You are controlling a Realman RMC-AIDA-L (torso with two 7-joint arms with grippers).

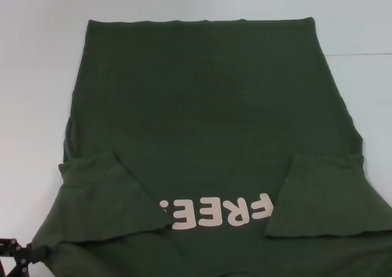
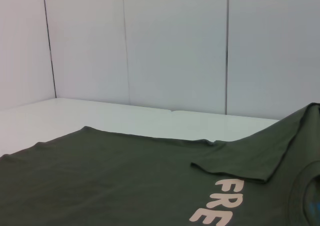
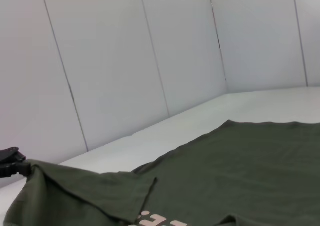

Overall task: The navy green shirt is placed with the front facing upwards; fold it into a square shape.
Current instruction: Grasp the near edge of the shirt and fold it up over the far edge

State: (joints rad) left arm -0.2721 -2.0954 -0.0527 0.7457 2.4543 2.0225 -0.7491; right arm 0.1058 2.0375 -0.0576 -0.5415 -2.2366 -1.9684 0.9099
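Note:
The navy green shirt (image 1: 208, 117) lies flat on the white table, front up, hem at the far side. Its pale pink lettering (image 1: 214, 212) sits near the front edge. Both sleeves are folded inward: one (image 1: 104, 197) on the left, one (image 1: 324, 197) on the right. At the near left corner my left gripper (image 1: 17, 255) is shut on the shirt's shoulder corner, which is drawn to a point and lifted slightly; the right wrist view shows this gripper (image 3: 10, 162) pinching that corner. The left wrist view shows the shirt (image 2: 100, 176) and a folded sleeve (image 2: 255, 156). My right gripper is out of view.
The white table (image 1: 37, 75) shows bare surface to the left, right and behind the shirt. White wall panels (image 2: 175, 46) stand close behind the table's far edge and along both sides (image 3: 100, 76).

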